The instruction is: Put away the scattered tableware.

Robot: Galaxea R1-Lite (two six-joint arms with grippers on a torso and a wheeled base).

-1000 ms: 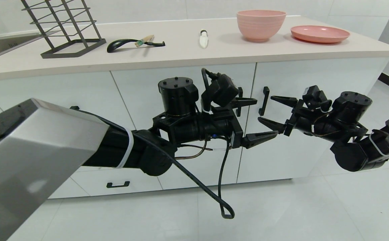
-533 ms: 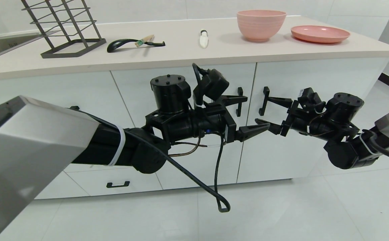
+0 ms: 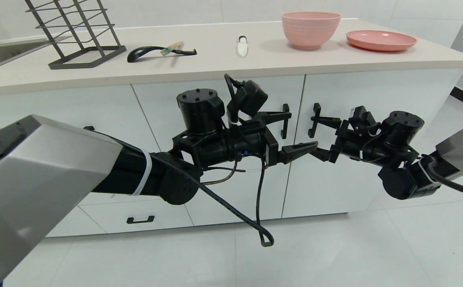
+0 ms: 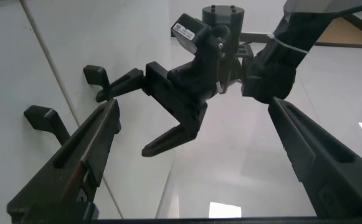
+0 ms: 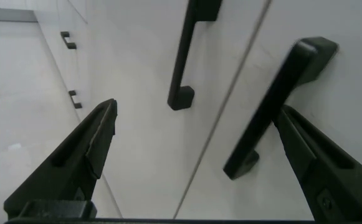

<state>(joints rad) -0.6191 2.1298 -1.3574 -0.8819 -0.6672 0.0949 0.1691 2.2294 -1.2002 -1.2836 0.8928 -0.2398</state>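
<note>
Black spoon (image 3: 147, 51) lying lengthwise left-to-right on the bench (image 3: 255, 61); left tool (image 3: 303, 130) and right tool (image 5: 194, 112) spread wide, empty, near cabinet handles (image 5: 184, 56).

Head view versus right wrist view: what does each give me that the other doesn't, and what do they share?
Head view: the counter carrying the pink bowl, pink plate, black spoon and rack, plus the left gripper. Right wrist view: the close line-up, with the right door handle close beside one of the open fingers. Both: the right gripper, that handle and the left door handle.
</note>
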